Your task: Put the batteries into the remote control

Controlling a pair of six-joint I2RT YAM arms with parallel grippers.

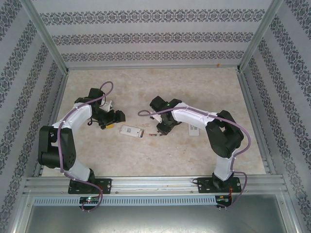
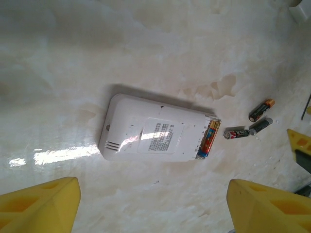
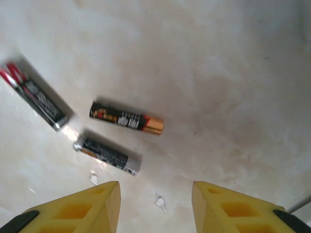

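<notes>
**Top view:** the remote (image 1: 132,131) lies flat on the table (image 1: 204,92), just past the tips of the left gripper (image 1: 112,119). The loose batteries (image 1: 155,135) sit right at the tips of the right gripper (image 1: 163,127), between it and the remote. Jaws are too small to read here.

**Left wrist view:** the left fingers (image 2: 43,206) stand wide with nothing between them. The remote is ahead of the gap, back side up, cover off. One seated cell (image 2: 209,141) looks to be in the open bay, at the end nearer the view's right finger. Three loose ones lie beyond that end, near it but not touching.

**Right wrist view:** the right fingers (image 3: 107,199) are partly apart and the gap is empty. A copper-capped cell (image 3: 126,118) lies ahead of the gap, a little toward the view's left finger. A grey-capped cell (image 3: 107,155) is just ahead of that fingertip. A red-marked cell (image 3: 39,102) lies farther out on the same side.

**Handling (judgement):**
- The cells are likely light, rigid, smooth and round, so they will roll or squirt out of a pinch.
- Take one across mid-body, jaws square to its length, not on the caps.
- They lie flat on a hard top, so there is little room under them.
- The remote is likely light hard plastic and will slide when pushed; brace it by the long edges.
</notes>
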